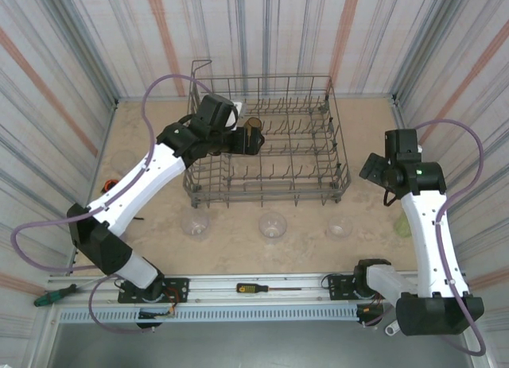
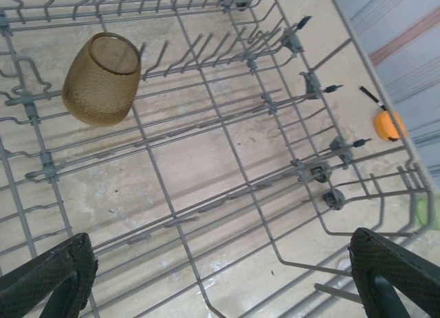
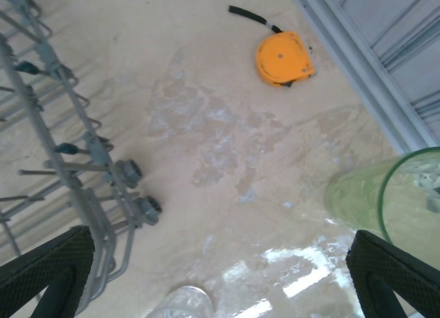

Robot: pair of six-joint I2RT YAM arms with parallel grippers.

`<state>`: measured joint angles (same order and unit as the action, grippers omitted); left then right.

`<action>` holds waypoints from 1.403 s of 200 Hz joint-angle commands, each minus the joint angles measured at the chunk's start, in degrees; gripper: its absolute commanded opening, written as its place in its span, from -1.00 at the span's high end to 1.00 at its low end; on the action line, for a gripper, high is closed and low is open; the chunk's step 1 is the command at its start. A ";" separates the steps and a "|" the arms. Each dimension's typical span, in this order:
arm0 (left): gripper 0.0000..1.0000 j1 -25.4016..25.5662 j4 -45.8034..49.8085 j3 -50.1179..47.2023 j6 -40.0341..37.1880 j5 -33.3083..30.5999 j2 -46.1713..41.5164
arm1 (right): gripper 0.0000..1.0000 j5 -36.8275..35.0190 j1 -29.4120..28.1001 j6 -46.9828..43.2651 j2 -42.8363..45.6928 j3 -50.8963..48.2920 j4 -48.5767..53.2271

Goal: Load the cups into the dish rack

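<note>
One amber cup (image 2: pixel 102 79) rests tilted among the tines at the far left of the dish rack (image 1: pixel 270 195). The left gripper (image 2: pixel 220 284) hangs over the rack just beside that cup, its fingers spread wide and empty. Three clear cups (image 1: pixel 273 223) stand in a row on the table (image 1: pixel 366 129) along the rack's near side. Further right, the right gripper (image 3: pixel 220 280) is also spread wide, holding nothing, above the table. A pale green cup (image 3: pixel 385 201) stands near it.

green cup (image 3: pixel 364 202) and clear cup (image 3: pixel 180 305) are cropped by the view's edges
</note>
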<state>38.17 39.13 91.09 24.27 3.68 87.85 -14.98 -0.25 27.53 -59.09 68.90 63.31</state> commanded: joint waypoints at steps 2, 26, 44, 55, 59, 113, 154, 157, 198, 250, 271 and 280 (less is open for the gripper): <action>-0.97 0.41 0.50 -0.99 0.49 0.76 -2.16 | -0.98 0.80 2.18 -3.26 0.12 -0.88 1.47; -0.97 0.41 0.53 -1.38 -1.41 0.71 -2.66 | -0.98 0.56 4.32 -3.33 0.47 -1.96 1.26; -0.97 0.41 -2.25 -2.99 -4.04 0.05 -4.25 | -0.98 0.74 5.78 -3.46 0.59 -2.93 0.72; -0.97 0.41 -3.63 -3.20 -6.21 -0.06 -4.78 | -0.98 1.20 6.88 -3.82 0.38 -3.44 0.60; -0.97 0.41 -3.83 -2.99 -7.04 -0.08 -4.79 | -0.98 1.47 7.21 -4.00 0.24 -3.70 0.57; -0.97 0.42 -2.13 2.32 -12.76 2.00 -0.99 | -0.98 2.11 11.93 -5.66 -3.00 -4.33 -0.44; -0.97 0.41 -3.26 2.49 -12.15 3.26 0.63 | -0.98 3.62 16.20 -8.82 -7.25 -4.59 -1.97; -0.97 0.42 -3.26 2.65 -12.14 3.19 0.77 | -0.98 3.72 16.43 -8.95 -7.53 -4.57 -2.12; -0.97 0.41 -3.62 5.09 -11.42 3.71 3.16 | -0.96 2.12 17.72 -8.59 -10.30 -4.46 -3.95; -0.97 0.41 -3.33 7.68 -11.13 5.18 5.50 | -0.67 -1.85 19.53 -7.62 -12.89 -6.17 -4.34; -0.97 0.41 -1.17 11.31 -12.20 5.55 7.33 | -0.49 -0.15 20.94 -7.01 -12.51 -8.37 -6.01; -0.97 0.41 -0.33 12.85 -12.45 5.41 8.12 | -0.42 1.31 21.46 -6.88 -12.23 -9.48 -7.08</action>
<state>38.54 36.58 99.24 13.26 7.97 94.06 -14.17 19.84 20.14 -71.64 61.84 57.91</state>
